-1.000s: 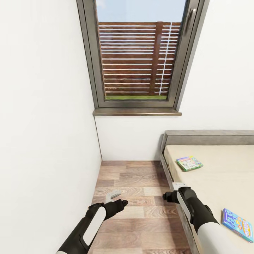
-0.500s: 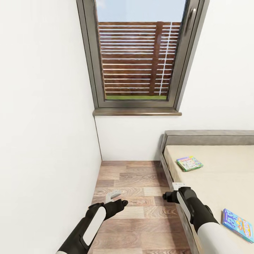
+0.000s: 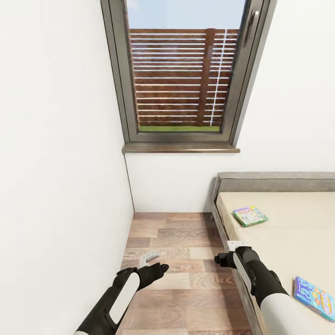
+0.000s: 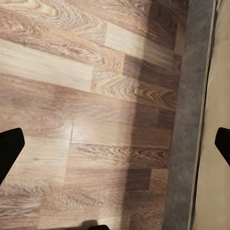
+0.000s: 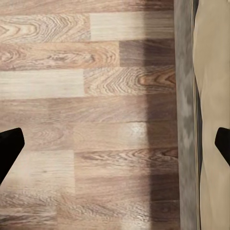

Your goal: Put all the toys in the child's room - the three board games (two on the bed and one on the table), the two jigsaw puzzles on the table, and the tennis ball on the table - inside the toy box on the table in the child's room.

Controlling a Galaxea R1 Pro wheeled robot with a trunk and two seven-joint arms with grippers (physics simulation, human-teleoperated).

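Note:
Two board games lie on the beige bed (image 3: 288, 237): a green-edged one (image 3: 250, 215) near the headboard and a blue one (image 3: 315, 298) at the right edge of the head view. My left gripper (image 3: 151, 257) hangs open over the wood floor, left of the bed. My right gripper (image 3: 232, 244) is open above the bed's grey side rail, well short of both boxes. Both wrist views look down between wide-spread fingertips (image 4: 9, 148) (image 5: 9, 146) at floor planks and the bed frame (image 4: 191, 120) (image 5: 184, 120). The table, toy box, jigsaw puzzles and tennis ball are out of view.
A white wall (image 3: 60, 186) stands close on the left. Ahead is another wall with a tall grey-framed window (image 3: 179, 70) and sill. A narrow strip of wood floor (image 3: 181, 260) runs between the left wall and the bed.
Almost nothing differs. The blue board game sits a touch lower in the head view, which looks like a slight camera shift. Both arms hold their pose.

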